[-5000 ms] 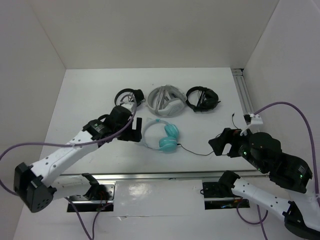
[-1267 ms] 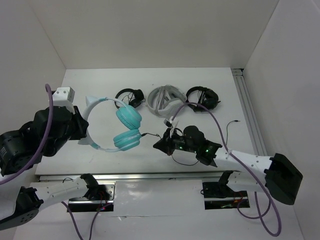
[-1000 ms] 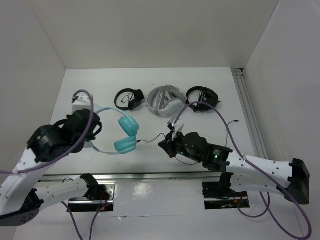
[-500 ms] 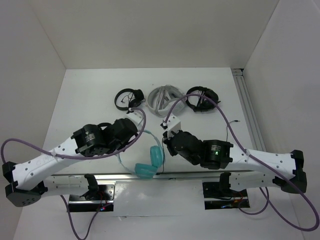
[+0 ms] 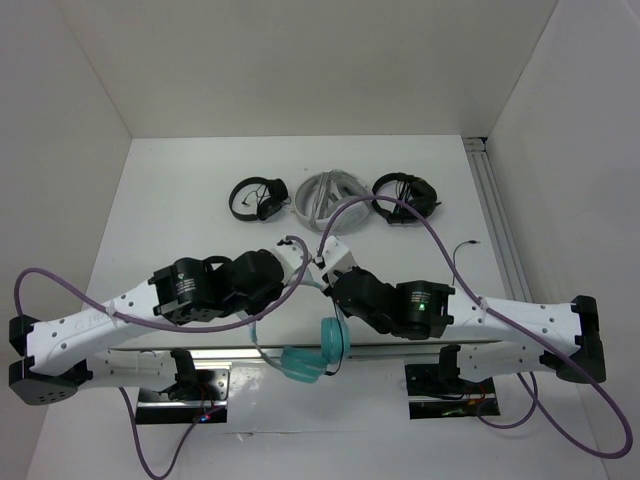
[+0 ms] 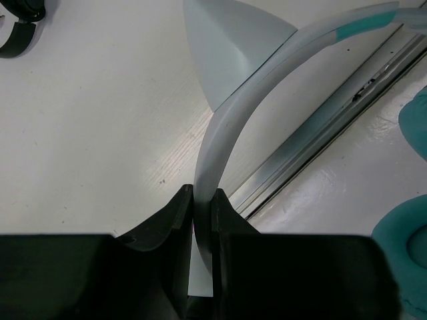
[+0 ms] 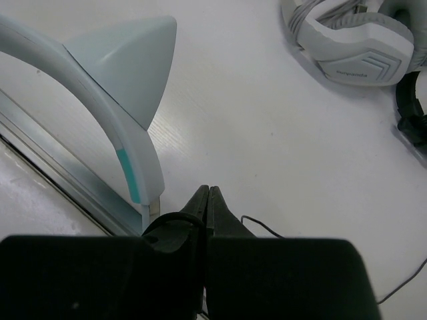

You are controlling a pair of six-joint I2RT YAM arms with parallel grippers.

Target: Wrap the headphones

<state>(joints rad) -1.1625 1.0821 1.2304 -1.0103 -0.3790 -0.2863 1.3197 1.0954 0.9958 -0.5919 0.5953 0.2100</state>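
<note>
Pinches the thin white band of the headphones (image 6: 223, 120) in the left gripper (image 6: 202, 200), with the teal cups (image 6: 400, 260) off to its right, past the metal rail (image 6: 320, 127). Presses the right gripper (image 7: 207, 193) fingers tight together, seemingly on the black cable (image 7: 175, 217). Faces the white-grey headphones (image 7: 353, 40) well ahead, to that gripper's right.

White table (image 5: 180, 190), plain white walls (image 5: 300, 60)

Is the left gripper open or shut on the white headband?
The left gripper is shut on the headband: the left wrist view shows both fingers pressed against its sides, no gap.
</note>
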